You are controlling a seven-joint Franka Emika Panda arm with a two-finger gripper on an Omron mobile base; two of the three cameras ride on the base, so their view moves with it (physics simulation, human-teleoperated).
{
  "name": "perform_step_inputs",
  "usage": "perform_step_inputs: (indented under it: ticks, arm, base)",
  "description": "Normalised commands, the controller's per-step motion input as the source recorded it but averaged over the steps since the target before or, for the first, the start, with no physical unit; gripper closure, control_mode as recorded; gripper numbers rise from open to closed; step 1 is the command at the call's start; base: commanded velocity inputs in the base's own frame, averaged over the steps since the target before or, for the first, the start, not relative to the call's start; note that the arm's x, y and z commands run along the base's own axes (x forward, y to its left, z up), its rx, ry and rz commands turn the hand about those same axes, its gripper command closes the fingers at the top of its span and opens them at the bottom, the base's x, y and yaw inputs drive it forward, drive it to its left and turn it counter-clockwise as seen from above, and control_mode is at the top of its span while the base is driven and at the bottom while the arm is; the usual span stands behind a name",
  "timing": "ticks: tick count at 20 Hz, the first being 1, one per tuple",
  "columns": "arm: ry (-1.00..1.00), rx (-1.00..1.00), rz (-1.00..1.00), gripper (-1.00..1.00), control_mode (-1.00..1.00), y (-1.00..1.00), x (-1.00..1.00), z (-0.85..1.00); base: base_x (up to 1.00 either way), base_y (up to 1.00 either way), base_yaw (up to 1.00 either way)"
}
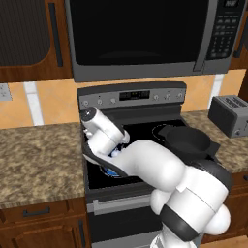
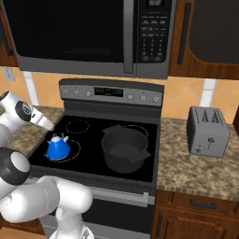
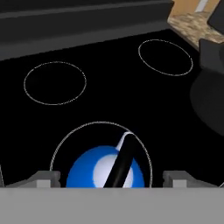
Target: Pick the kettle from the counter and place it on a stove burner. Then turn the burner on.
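Kettle sits inside the large stove burner ring left of the dark pot; your end effector is spread clear, so lift straight off the handle before seeking the knob.

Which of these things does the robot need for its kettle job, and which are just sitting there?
Needed:
kettle
stove burner ring under it
gripper
stove knobs

Just sitting there:
dark pot
toaster
microwave
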Motion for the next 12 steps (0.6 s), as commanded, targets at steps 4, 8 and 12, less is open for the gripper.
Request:
perform_step_inputs:
  ticks: [4,8,12]
  arm:
    - [-0.32,0.07,0.05,-1.0,-1.0,0.0,0.13,0.79]
    - [-0.37,0.02,0.23,-1.0,-1.0,0.08,0.5,0.46]
    - [-0.16,0.0,0.23,-1.0,-1.0,0.26,0.69,0.36]
  base:
    - [0.0,0.0,0.0]
    - [0.0,0.0,0.0]
    - [0.0,0.0,0.0]
